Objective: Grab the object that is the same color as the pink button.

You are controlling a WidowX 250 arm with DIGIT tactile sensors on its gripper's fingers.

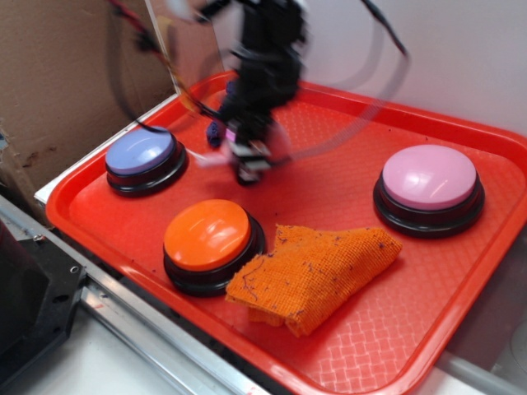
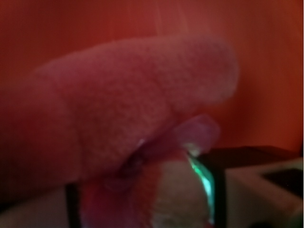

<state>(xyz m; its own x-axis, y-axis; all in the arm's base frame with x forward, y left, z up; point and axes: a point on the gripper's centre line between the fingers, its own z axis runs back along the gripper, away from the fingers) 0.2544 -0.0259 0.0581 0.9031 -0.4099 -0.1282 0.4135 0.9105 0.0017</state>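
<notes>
Grasp step under way at the back of the tray

Your red tray (image 1: 346,337) carries the pink button (image 1: 429,188) on the right, the orange button (image 1: 207,239) and orange cloth (image 1: 317,271) in front, the lavender button (image 1: 142,156) on the left; the arm is motion-blurred over the back. The gripper (image 1: 249,156) sits low there, the pink plush toy (image 2: 128,114) filling the wrist view right against it. It stands about half open and most likely grips the toy; judge the hold first, then lift straight up
</notes>
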